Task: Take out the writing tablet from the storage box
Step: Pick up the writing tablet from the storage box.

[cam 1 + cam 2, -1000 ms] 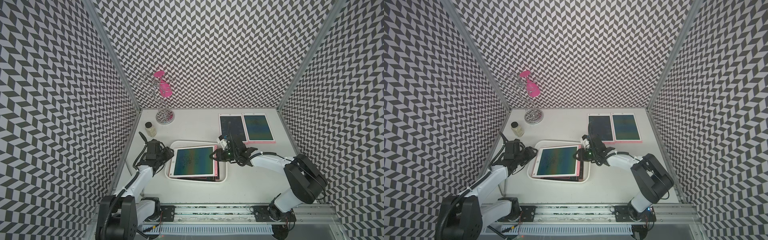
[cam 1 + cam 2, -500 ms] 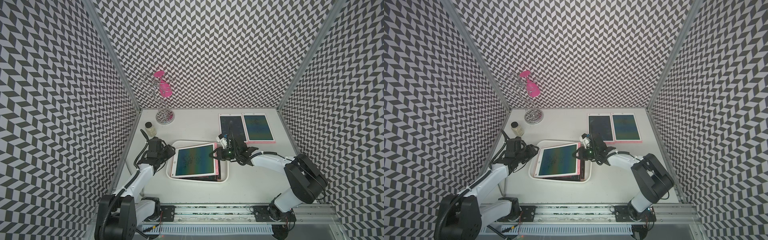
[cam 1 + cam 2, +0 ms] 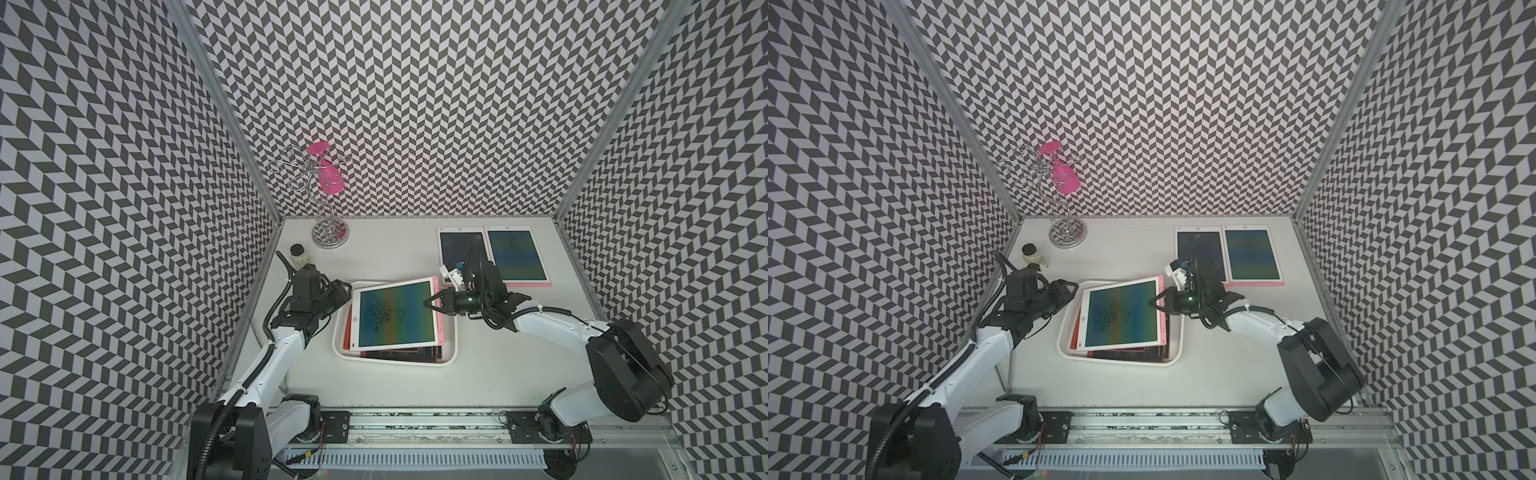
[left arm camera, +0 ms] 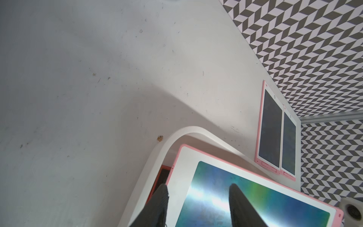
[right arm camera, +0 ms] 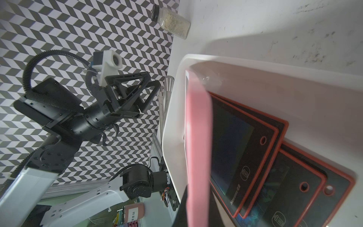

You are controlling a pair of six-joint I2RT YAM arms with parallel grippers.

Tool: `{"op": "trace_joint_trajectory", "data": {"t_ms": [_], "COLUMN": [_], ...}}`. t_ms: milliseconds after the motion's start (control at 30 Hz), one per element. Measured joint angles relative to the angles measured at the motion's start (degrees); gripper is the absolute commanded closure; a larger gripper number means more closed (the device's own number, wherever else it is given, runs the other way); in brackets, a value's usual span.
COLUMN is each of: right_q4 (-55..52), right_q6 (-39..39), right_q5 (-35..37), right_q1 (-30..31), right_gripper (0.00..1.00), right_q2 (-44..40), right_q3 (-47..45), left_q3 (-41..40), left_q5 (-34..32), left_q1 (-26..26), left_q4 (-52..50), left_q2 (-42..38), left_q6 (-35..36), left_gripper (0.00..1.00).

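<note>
We find readable marking only in the right wrist view. The black tablets (image 5: 255, 147) with red rims, stacked in the storage box (image 5: 172, 118), each carry a round bin icon. One also has a white brand word along its edge, too blurred for us to read with certainty. In both top views the raised writing tablet (image 3: 395, 318) (image 3: 1121, 313) covers most of that stack.

The right hand (image 3: 432, 305) is closed on the pink edge of the writing tablet (image 5: 198, 137). The tablet is tilted over the storage box (image 3: 399, 360), high on the gripped side and low on the other.

The left hand (image 4: 198, 186) has its fingers (image 4: 159, 204) about half open and holds nothing. In a top view it sits just beside the box rim (image 3: 1177, 336).

The left wrist view shows two tablets (image 4: 271, 127) lying side by side on the counter (image 4: 78, 78). The right wrist view shows a jar (image 5: 170, 18) of pale grains.
</note>
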Motion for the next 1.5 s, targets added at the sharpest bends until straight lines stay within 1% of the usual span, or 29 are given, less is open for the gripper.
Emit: {"op": "trace_joint_trajectory", "data": {"t_ms": [33,100,267,500,833,967,1200,1500], "right_q4": [-0.1,-0.2,0.0,0.0,1.4,2.7,6.0,9.6], "right_q6": [0.0,0.2,0.9,2.4,6.9,8.5,11.6,15.2], "right_q5": [-0.3,-0.9,-4.1,-8.0,-12.4,-12.9,-12.7,-11.6], "right_q1": [-0.5,-1.4,-4.7,-8.1,-11.1,-11.9,-13.9,-14.5], "right_gripper": [0.96,0.97,0.97,0.97,0.98,0.99,0.99,1.00], "right_q2": [-0.7,-1.7,-3.7,-6.3,-9.9,-11.1,-12.6,-12.0], "right_q3": [-0.2,-0.4,-0.9,-1.2,-1.2,-1.2,-1.2,-2.2], "left_q3": [0.2,0.2,0.3,3.1,2.8,2.3,-0.6,-4.3], "left_q5": [0.2,0.6,1.7,4.6,8.3,8.7,9.3,10.6], "left_q1": [0.0,0.1,0.1,0.1,0.3,0.4,0.4,0.4], "left_q4": [0.1,0.3,0.8,2.2,4.8,5.1,6.3,8.2], "left_q2": [-0.3,-0.8,-2.5,-4.5,-5.3,-5.6,-8.3,-10.5], "left_q6": [-0.2,-0.6,-1.2,-1.0,-2.3,-2.3,-2.8,-4.2], "left_gripper": [0.55,0.55,0.51,0.45,0.44,0.44,0.43,0.42]}}
